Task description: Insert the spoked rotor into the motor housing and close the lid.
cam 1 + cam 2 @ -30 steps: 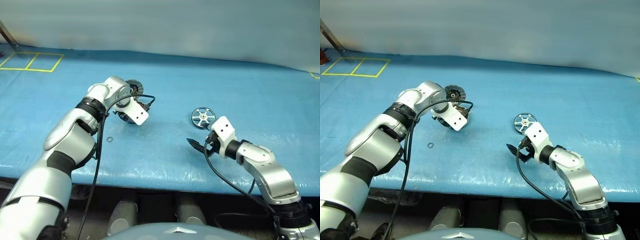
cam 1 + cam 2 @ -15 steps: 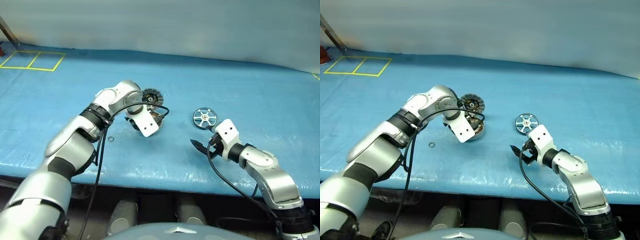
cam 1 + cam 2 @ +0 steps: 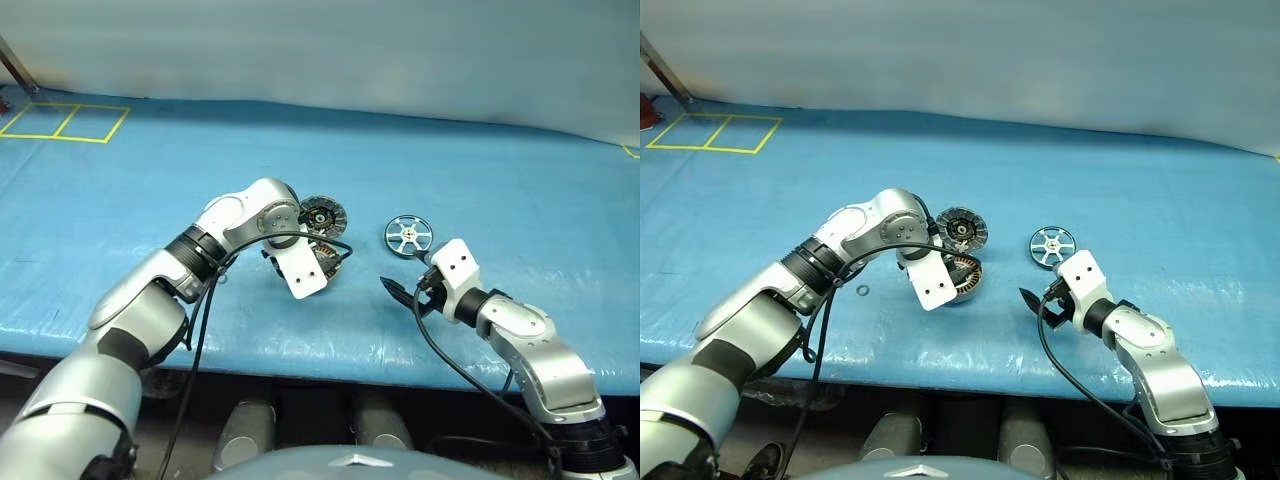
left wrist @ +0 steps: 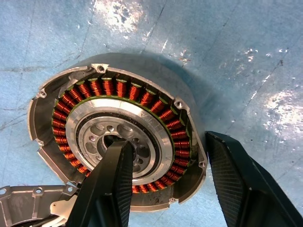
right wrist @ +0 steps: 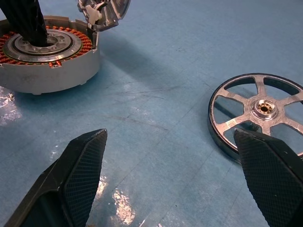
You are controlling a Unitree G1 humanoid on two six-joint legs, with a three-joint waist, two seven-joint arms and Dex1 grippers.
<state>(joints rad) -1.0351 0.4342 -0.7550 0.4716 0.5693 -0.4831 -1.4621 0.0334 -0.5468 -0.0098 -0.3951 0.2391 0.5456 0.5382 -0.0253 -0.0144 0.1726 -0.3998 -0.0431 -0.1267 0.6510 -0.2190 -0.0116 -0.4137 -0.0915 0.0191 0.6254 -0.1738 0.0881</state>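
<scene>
The motor housing, a silver cup with copper windings, rests on the blue mat left of centre. My left gripper points down and is shut on its wall, with one finger in the central bore and the other outside the rim. The lid stands swung open at the housing's far edge, its segmented face showing. To the right of the housing the spoked rotor lies flat on the mat. My right gripper is open and empty, low over the mat just in front of the rotor.
A small metal ring lies on the mat left of the housing. Yellow tape squares mark the far left corner. The table's front edge runs close below both grippers.
My left gripper has dragged the housing and its open lid to the right and nearer, closer to the rotor. The right gripper has stayed where it was.
</scene>
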